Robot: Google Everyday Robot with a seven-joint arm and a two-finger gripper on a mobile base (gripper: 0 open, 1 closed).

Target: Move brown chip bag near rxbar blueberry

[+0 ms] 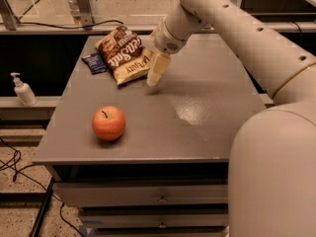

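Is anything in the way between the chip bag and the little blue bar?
Nothing visible. The brown chip bag lies close beside the rxbar blueberry. The apple sits nearer the front; the gripper hangs at the bag's other side.

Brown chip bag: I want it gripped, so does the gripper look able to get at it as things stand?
Probably yes: the gripper hangs right beside the brown chip bag, at its edge, with nothing between them. The apple sits well clear.

White dimpled arm (237, 26), cream claw (152, 79) at tip
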